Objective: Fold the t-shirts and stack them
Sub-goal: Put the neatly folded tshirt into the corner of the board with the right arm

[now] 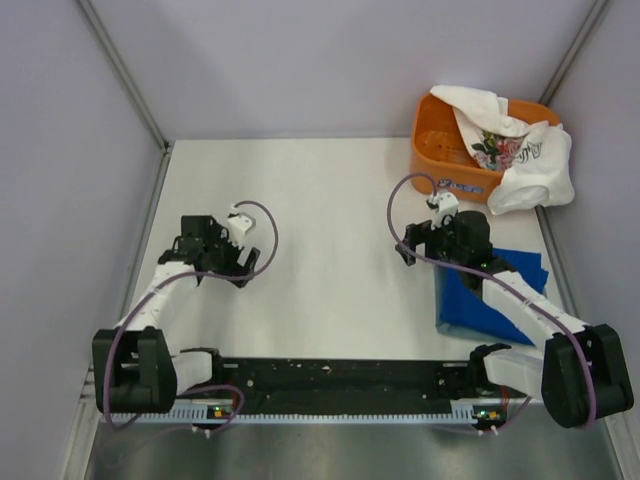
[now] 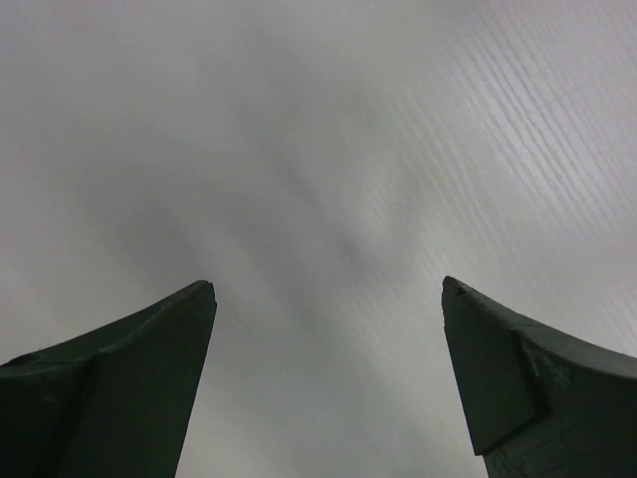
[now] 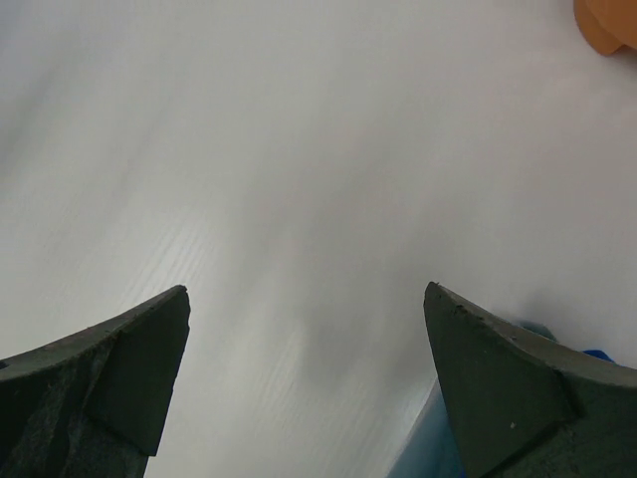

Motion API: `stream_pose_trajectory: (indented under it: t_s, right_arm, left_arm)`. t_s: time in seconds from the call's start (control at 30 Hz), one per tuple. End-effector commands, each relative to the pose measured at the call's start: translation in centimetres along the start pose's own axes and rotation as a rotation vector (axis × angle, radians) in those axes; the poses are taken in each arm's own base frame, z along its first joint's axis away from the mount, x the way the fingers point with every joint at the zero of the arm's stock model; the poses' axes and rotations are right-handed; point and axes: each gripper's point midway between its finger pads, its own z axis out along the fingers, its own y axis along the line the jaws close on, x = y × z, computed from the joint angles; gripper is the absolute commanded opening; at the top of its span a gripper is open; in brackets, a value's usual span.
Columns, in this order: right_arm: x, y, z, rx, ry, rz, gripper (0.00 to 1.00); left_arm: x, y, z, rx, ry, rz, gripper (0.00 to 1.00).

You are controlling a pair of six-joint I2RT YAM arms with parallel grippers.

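My left pincer (image 2: 328, 289) and right pincer (image 3: 307, 289) gape wide, empty, folded blue t-shirt (image 1: 465, 300) beside my right, so next I'd reach ahead for the white floral t-shirt (image 1: 520, 150).

one tee (image 1: 535, 165) drapes over the basket (image 1: 435, 155); a second tee (image 1: 460, 310), seemingly folded, lies before it.
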Motion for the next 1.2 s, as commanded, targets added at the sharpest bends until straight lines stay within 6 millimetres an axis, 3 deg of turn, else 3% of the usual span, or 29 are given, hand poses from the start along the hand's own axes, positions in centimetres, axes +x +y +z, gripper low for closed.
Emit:
stream_pose_trajectory:
  t_s: [0.0, 0.1, 0.3, 0.6, 1.17]
  right_arm:
    - [-5.5, 0.1, 0.3, 0.001, -0.299, -0.072, 0.99]
    - [-5.4, -1.1, 0.5, 0.062, -0.309, -0.096, 0.99]
    - [-4.6, -2.9, 0.3, 0.158, -0.304, -0.13, 0.99]
    - [-4.6, -4.0, -0.5, 0.226, -0.32, -0.147, 0.99]
    - [-4.3, -4.1, -0.3, 0.227, -0.299, -0.164, 0.99]
  left_arm:
    - [-3.5, 3.0, -1.4, -0.149, -0.275, -0.048, 0.99]
    - [-3.3, 3.2, -1.4, -0.185, -0.344, -0.06, 0.99]
    - [-5.0, 6.0, -2.1, -0.326, -0.46, -0.158, 0.99]
    - [-5.7, 7.2, -1.8, -0.383, -0.556, -0.19, 0.99]
    - [-4.9, 5.7, -1.1, -0.326, -0.564, -0.169, 0.99]
